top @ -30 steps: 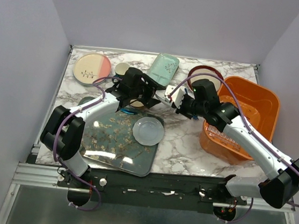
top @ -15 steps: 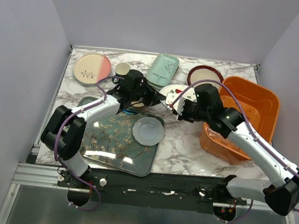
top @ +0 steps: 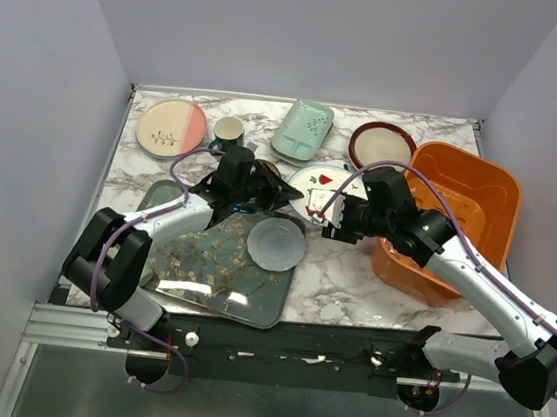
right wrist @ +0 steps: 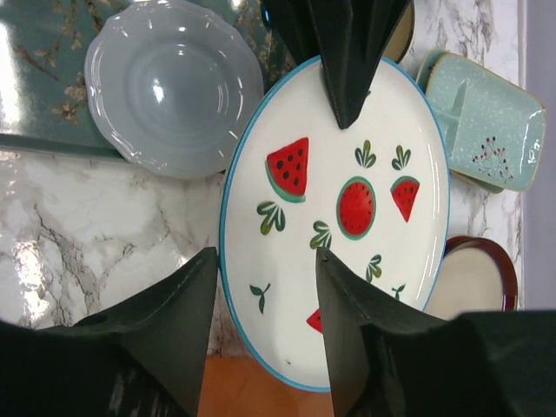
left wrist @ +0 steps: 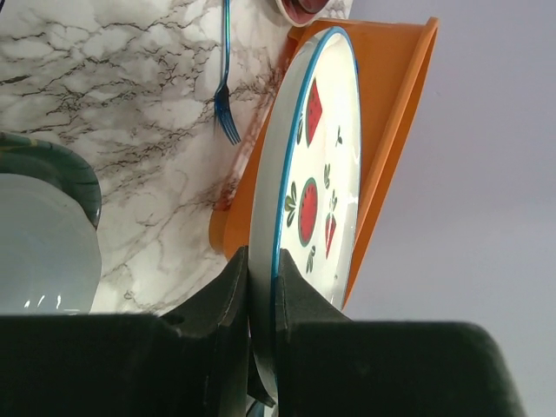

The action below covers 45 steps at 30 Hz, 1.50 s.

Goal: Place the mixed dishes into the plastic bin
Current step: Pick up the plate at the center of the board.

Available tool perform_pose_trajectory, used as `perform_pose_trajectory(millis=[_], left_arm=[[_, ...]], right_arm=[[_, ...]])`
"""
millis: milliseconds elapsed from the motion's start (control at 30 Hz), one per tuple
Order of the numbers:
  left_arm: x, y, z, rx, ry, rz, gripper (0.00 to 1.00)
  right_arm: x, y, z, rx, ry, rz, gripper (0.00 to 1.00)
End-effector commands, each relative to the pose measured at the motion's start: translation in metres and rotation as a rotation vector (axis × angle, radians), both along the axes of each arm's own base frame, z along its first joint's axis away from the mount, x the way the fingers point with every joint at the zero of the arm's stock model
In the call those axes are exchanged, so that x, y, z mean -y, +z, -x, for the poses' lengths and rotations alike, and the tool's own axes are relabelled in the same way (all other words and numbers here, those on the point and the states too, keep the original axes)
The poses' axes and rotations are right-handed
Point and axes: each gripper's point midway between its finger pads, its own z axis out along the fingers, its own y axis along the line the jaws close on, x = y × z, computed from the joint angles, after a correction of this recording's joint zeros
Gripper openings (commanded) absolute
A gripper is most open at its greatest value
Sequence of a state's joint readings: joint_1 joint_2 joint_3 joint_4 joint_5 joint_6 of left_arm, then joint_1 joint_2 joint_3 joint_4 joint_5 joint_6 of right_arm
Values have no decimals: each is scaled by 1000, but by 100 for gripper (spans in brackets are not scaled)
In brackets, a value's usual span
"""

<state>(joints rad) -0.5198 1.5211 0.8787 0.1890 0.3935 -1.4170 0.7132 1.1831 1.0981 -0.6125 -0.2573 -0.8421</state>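
Plate: white plate with red wedges (right wrist: pixel 339 208), one rim clamped in the left jaws, the opposite rim lying between the right jaws.
Left gripper (left wrist: pixel 261 271): pinching the plate's edge.
Right gripper (right wrist: pixel 265 256): fingers spread either side of the rim; contact unclear.
Bin: plastic bin (top: pixel 465 205), just beside the right jaws, away from the left jaws.
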Motion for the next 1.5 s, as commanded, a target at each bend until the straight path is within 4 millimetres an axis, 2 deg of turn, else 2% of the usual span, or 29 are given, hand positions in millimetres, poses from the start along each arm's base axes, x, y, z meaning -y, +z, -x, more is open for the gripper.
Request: perform_pose_trajectory(millis=[0, 133, 267, 367, 567, 600, 667, 800, 1000, 1067, 1100, 1133, 1167, 1200, 1267, 1300, 1333, 1400, 1467], left_arm=[[4, 66, 6, 192, -34, 141, 0], [1, 75, 10, 199, -23, 162, 0], [0, 79, 14, 191, -13, 183, 0], [-1, 81, 15, 183, -6, 193, 0], [-5, 82, 15, 181, 20, 185, 0], [-5, 81, 15, 180, 22, 183, 0], [-5, 81, 14, 175, 22, 182, 0], [-5, 78, 12, 166, 33, 179, 0], [-6, 76, 14, 163, 32, 180, 1], [-5, 77, 14, 176, 20, 185, 13], [-4, 76, 16, 183, 13, 189, 31], [-4, 77, 16, 197, 6, 199, 45], [-2, 85, 18, 244, -11, 228, 55], [-2, 81, 20, 250, -20, 230, 64], [-4, 86, 22, 288, -28, 243, 73], [-7, 82, 23, 300, -26, 231, 79], [-10, 86, 24, 322, -24, 233, 80], [-19, 88, 22, 371, -7, 221, 92], [-29, 97, 22, 424, 7, 205, 95]], right_arm=[[6, -9, 1, -9, -3, 74, 64], [3, -22, 3, 7, 11, 148, 75], [-5, -34, 1, 72, 3, 230, 75], [-6, -36, -8, 157, -43, 288, 74], [-8, -29, -17, 229, -87, 300, 53], [-7, -28, -16, 232, -89, 299, 46], [-6, -26, -16, 236, -91, 292, 39], [-5, -24, -11, 242, -78, 281, 0], [-1, -1, -9, 294, -96, 214, 0], [1, 6, -9, 315, -99, 203, 1], [1, 13, -9, 330, -100, 190, 1], [2, 18, -10, 344, -100, 187, 1], [3, 24, -11, 357, -102, 183, 0], [3, 32, -12, 372, -106, 173, 1], [7, 46, -13, 403, -119, 159, 1], [7, 53, -13, 413, -124, 146, 1], [9, 57, -13, 420, -129, 145, 0], [15, 67, -13, 430, -144, 122, 1], [21, 73, -12, 441, -159, 109, 0]])
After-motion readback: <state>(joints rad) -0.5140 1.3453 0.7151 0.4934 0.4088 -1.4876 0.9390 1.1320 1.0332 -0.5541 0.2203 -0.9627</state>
